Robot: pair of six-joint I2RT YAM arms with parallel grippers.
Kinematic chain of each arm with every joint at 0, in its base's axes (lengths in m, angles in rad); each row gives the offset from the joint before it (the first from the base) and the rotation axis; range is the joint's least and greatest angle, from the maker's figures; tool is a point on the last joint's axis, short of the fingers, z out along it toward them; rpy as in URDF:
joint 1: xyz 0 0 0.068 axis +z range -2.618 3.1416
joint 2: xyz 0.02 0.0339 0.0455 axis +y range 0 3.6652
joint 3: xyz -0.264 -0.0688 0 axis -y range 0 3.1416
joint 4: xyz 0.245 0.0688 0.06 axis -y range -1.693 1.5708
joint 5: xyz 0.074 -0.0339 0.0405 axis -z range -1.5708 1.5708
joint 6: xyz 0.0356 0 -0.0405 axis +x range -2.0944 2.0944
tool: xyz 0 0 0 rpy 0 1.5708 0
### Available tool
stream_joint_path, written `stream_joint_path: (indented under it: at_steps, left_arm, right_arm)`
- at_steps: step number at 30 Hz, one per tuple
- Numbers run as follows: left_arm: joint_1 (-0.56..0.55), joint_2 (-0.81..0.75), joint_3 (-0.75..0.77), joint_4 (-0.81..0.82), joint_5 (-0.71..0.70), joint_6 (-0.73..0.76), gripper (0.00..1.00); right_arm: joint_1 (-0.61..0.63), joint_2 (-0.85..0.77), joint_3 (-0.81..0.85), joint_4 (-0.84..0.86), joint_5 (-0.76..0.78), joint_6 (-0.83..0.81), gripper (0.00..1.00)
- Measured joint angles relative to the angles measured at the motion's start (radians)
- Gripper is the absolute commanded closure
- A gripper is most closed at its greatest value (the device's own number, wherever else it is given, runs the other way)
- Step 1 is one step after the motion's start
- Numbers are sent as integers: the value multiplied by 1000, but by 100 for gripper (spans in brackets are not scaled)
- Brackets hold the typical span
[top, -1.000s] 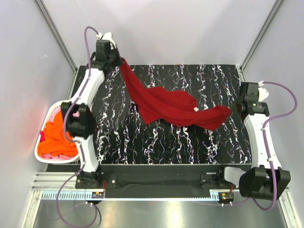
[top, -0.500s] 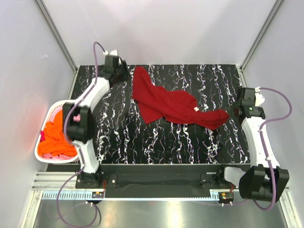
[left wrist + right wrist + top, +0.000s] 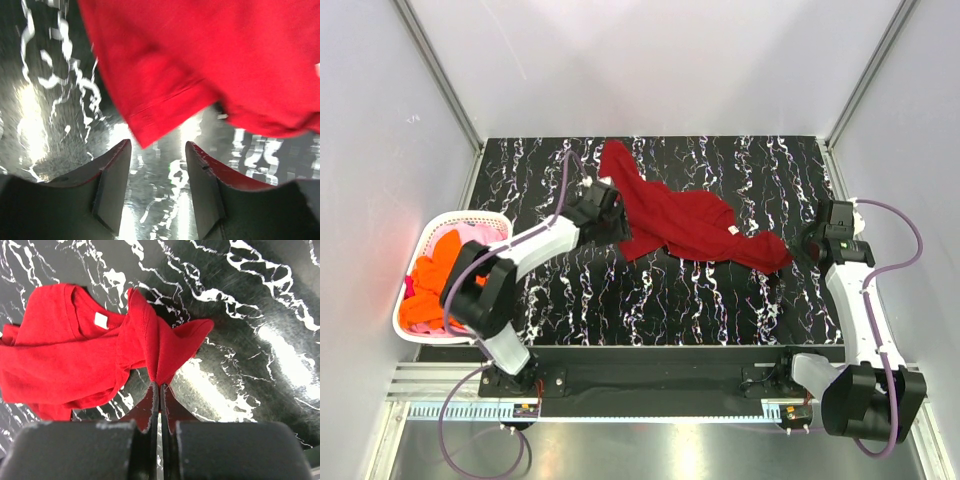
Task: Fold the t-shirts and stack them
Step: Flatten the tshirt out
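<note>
A dark red t-shirt [image 3: 685, 222] lies crumpled across the middle of the black marbled table [image 3: 670, 305], its white neck label [image 3: 101, 320] facing up. My left gripper [image 3: 618, 222] is low at the shirt's left edge. In the left wrist view it [image 3: 157, 150] stands open, a hemmed corner of the red shirt [image 3: 165, 100] just ahead of the fingertips and only bare table between them. My right gripper [image 3: 803, 247] is at the shirt's right end, shut [image 3: 160, 386] on a pinched fold of the red cloth [image 3: 167, 347]. Orange t-shirts [image 3: 438, 280] and a pink one [image 3: 475, 232] lie bunched in the basket.
A white plastic basket [image 3: 412, 335] sits off the table's left edge beside the left arm. Grey walls and metal posts close in the back and both sides. A black rail with the arm bases runs along the near edge.
My left gripper let go of the shirt's far-left corner, opened and swung nearer to the shirt's left edge. The lifted cloth dropped onto the table. My right gripper shifted slightly nearer, still gripping.
</note>
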Motion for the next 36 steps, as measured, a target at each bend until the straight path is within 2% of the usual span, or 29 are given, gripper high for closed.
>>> stream_joint_path:
  at_steps: [8, 14, 15, 16, 19, 25, 32, 36]
  left_arm:
    - [-50, 96, -11, -12, -11, -61, 44]
    - [-72, 173, -11, -5, -26, -90, 49]
    - [-73, 175, -6, -1, -29, -95, 53]
    - [-74, 177, -3, 10, -34, -95, 68]
    - [-74, 190, -1, 5, -53, -99, 100]
    - [-76, 137, 16, -126, -156, -25, 100]
    - [-74, -214, 13, -318, -343, 70, 100]
    - [-42, -310, 32, -388, -414, 105, 100]
  right_arm:
    - [0, -8, -12, 17, -24, 0, 99]
    - [0, -9, -18, 19, -25, -2, 98]
    - [0, -8, -18, 19, -25, -2, 97]
    - [0, -8, -18, 19, -25, -2, 97]
    - [0, 4, -18, 22, -25, -6, 96]
    - [-11, 97, -6, -7, 31, -37, 97]
    - [-46, 68, 4, -51, 76, -41, 96]
    - [-46, 63, 54, -43, 77, -25, 90]
